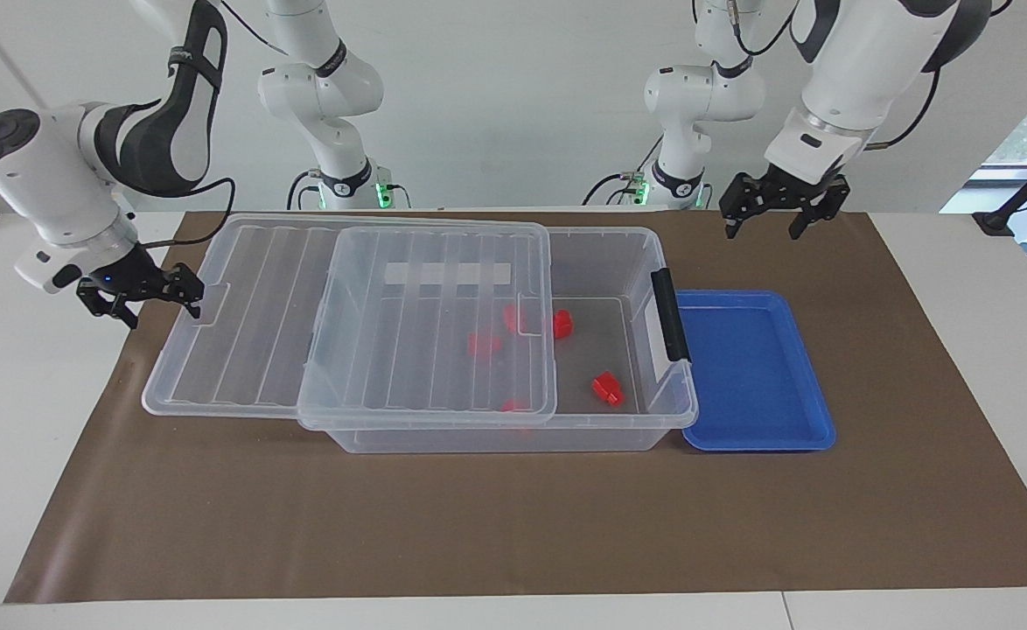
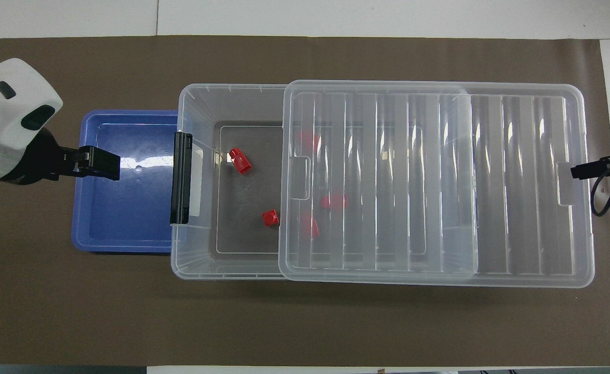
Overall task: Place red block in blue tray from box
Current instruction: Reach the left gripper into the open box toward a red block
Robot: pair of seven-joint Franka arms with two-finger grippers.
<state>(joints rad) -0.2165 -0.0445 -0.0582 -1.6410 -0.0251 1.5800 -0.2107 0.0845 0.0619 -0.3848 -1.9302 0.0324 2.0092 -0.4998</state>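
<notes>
Clear plastic hides a lot here, so we read the scene through the lid [image 1: 347, 319]. Going left to right in the facing view: our right gripper [image 1: 142, 293] hangs beside the lid's outer end, at the right arm's end of the table. Its claw is released, and in the overhead view only its tip shows at the frame edge.

Next, the ribbed lid is slid partway off the box [image 1: 513, 429], overhanging it toward the right arm's end and leaving the handle end uncovered. Three red blocks show only as blurred shapes through the ribs, one of them cut by the lid's edge. Two sit in the uncovered part: one red block [image 2: 240, 160] near the black clip handle [image 1: 670, 315], another [image 2: 270, 217] just beside the lid edge.

The blue tray [image 1: 754, 372] comes next: shallow, raised rim, rounded corners, glossy, touching the box's handle end.

Last, the left gripper [image 1: 783, 210] is raised over the blue tray, claw released, nothing between its fingers. The mat has bare room all around.
</notes>
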